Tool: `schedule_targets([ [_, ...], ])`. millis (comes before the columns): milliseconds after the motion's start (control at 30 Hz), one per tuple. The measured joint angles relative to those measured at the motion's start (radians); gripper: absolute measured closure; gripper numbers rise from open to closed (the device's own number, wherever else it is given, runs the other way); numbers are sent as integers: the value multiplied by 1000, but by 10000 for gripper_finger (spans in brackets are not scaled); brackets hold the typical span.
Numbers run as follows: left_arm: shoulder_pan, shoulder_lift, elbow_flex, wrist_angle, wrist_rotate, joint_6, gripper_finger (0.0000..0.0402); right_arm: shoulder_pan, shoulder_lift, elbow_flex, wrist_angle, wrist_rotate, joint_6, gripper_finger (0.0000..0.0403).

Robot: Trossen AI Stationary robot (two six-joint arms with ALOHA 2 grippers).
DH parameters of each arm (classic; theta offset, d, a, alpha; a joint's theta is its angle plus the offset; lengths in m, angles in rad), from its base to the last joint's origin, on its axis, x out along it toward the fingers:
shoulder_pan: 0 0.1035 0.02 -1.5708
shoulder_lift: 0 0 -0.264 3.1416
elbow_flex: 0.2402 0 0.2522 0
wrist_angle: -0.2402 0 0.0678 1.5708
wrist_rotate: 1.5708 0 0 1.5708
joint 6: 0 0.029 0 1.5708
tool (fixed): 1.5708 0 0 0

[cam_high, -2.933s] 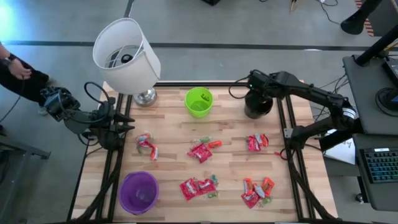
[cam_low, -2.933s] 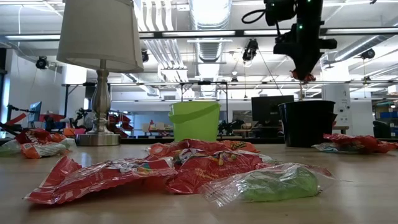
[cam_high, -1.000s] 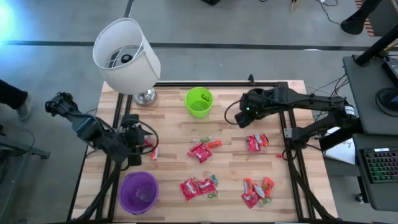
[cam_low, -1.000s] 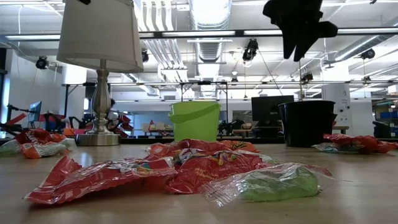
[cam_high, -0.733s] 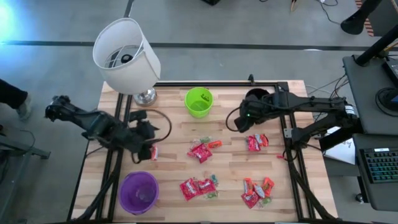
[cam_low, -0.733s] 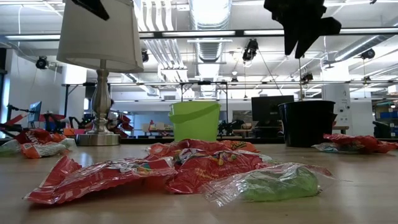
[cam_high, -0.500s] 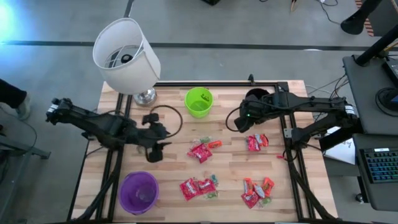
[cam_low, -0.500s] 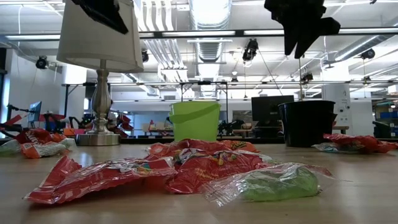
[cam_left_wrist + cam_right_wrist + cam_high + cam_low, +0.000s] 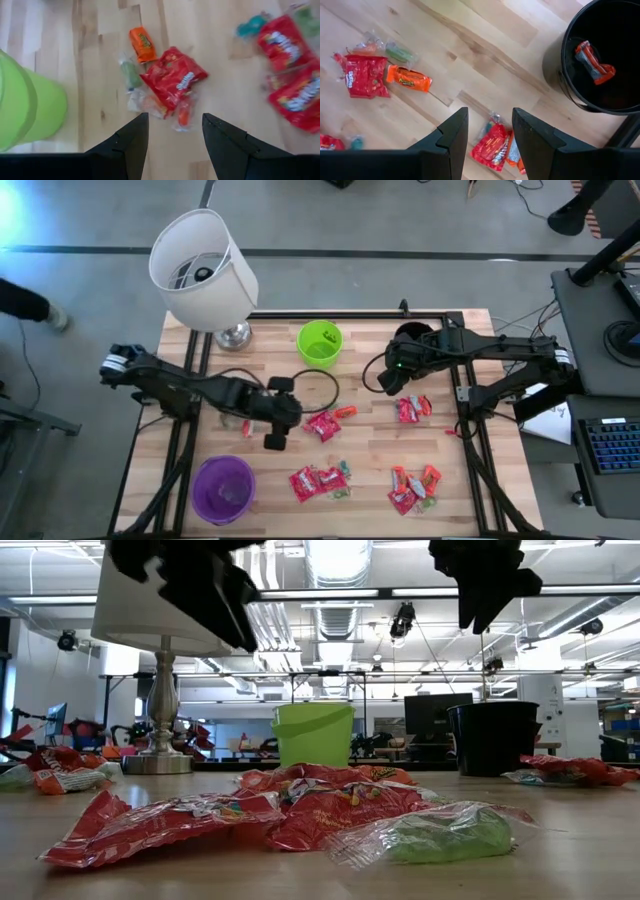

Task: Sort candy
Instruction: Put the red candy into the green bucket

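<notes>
Left gripper (image 9: 172,131) open above candy (image 9: 173,83); 1 green cup (image 9: 25,102).

Up top in the low view, an open industrial ceiling (image 9: 340,580) with pale ducts, pipes and long strip lights runs away from us. Below that, white walls and a wide workshop hall, with dark monitors (image 9: 438,718) and cluttered benches far back in the middle of the frame. From the high view, grey concrete floor (image 9: 420,220) surrounds the wooden table (image 9: 370,475), a dark seam crossing the upper part of the picture. A bright bluish glare sits in the upper left corner. At the right edge stands a grey desk (image 9: 598,330) with a keyboard (image 9: 610,448) at lower right. A person's shoe (image 9: 58,320) shows at far left.
</notes>
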Motion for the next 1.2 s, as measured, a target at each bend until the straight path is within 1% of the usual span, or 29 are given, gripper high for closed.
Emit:
schedule_targets([
  [167,31,85,64,8,21,74,233,0,0,0,0,-3,-11,257],
  [233,40,121,91,6,48,105,233,0,0,0,0,-17,-16,257],
  [367,58,184,130,10,159,159,233,0,0,0,-2,-22,-40,257],
  [433,65,214,147,12,189,166,233,0,0,0,-3,-22,-51,257],
  [833,78,320,176,30,206,250,233,0,-9,0,-77,-25,-58,257],
  [967,81,343,176,36,220,268,233,0,-47,0,-101,-26,-56,257],
  [1200,82,383,176,78,225,311,233,0,-130,0,-106,-26,21,257],
])
